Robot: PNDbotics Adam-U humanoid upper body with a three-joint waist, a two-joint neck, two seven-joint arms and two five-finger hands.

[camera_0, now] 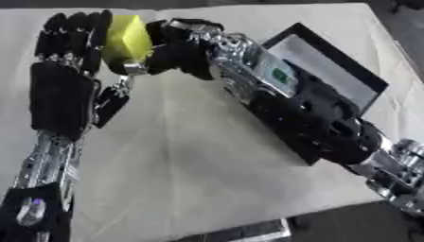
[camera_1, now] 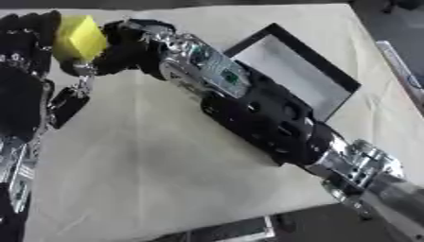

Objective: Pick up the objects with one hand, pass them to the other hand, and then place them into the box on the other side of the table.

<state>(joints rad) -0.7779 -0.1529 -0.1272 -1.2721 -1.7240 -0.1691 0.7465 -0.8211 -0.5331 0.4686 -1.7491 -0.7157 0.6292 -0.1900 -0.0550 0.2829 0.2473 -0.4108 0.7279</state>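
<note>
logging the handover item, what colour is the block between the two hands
Yellow. The block sits between the left hand and right hand, clearest in the left eye view.

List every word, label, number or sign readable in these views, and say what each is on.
No text can be read.
Green patch on the right forearm: possibly a label or a light, too blurred to read.
Yellow block, box and table: no markings visible.
</note>
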